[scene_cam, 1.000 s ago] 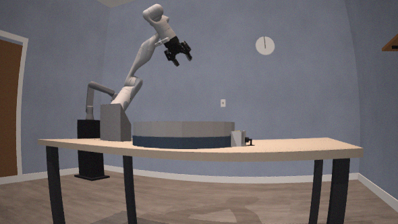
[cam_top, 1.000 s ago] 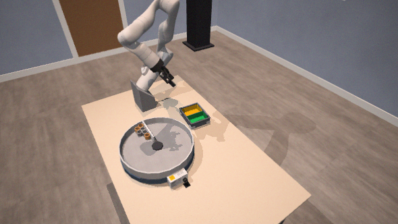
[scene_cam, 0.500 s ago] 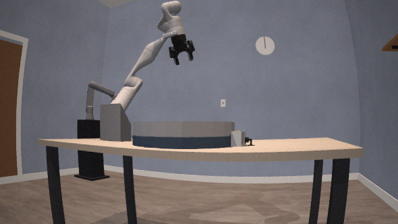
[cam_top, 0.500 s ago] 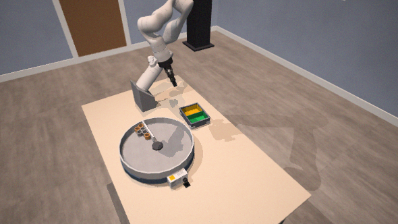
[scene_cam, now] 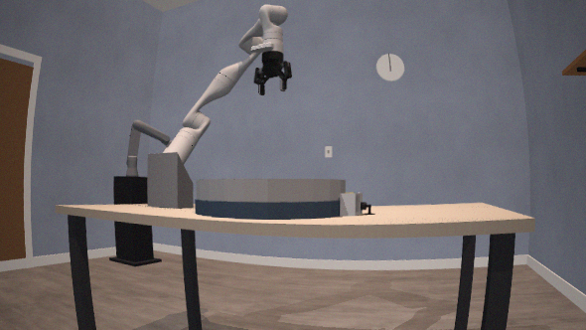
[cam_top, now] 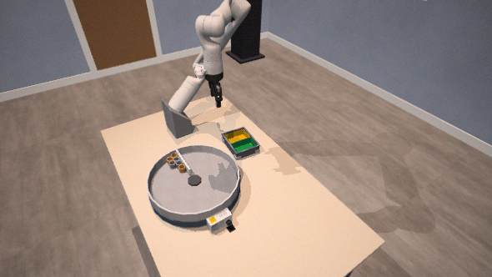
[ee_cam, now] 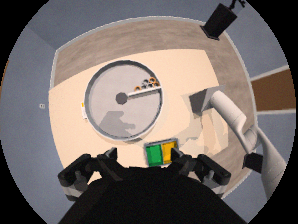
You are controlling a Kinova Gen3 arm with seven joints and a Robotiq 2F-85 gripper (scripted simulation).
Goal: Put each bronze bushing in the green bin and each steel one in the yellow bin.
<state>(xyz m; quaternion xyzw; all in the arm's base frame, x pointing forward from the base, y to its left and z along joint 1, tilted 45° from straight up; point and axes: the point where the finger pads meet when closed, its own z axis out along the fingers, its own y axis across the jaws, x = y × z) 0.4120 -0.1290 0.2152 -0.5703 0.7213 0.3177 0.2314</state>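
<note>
One turntable (cam_top: 179, 193) (scene_cam: 270, 191) (ee_cam: 107, 95) stood on the one worktop (cam_top: 292, 209) (scene_cam: 422, 219) (ee_cam: 67, 120), its raised rim running all the way round. Inside that rim, three bronze bushings (cam_top: 182, 168) (ee_cam: 137, 89) and at least two grey steel bushings (cam_top: 172, 164) (ee_cam: 145, 86) sat in a tight cluster; the grey ones were too small and crowded for a sure count. The cluster lay between the rim and the hub (cam_top: 194, 180) (ee_cam: 121, 98) of the turntable, along one side of a single white bar (cam_top: 183, 162) (ee_cam: 145, 92).

Two bins, one yellow (cam_top: 238, 135) (ee_cam: 169, 152) and one green (cam_top: 244, 145) (ee_cam: 154, 155), shared a dark frame near the turntable, apart from its rim. The green bin was the closer of the two to the turntable.

The one gripper (cam_top: 218, 105) (scene_cam: 272, 90) (ee_cam: 144, 154) hung well above the level of the turntable, pointing down, its two fingers spread wide with nothing between them. The grey mount (cam_top: 179, 123) (scene_cam: 166, 179) (ee_cam: 199, 101) of its arm (cam_top: 208, 29) (scene_cam: 225, 80) (ee_cam: 230, 110) stood near the turntable. One white control box (cam_top: 218, 220) (scene_cam: 349, 204) (ee_cam: 84, 111) was right beside the turntable's outer wall, on the side away from the mount.
</note>
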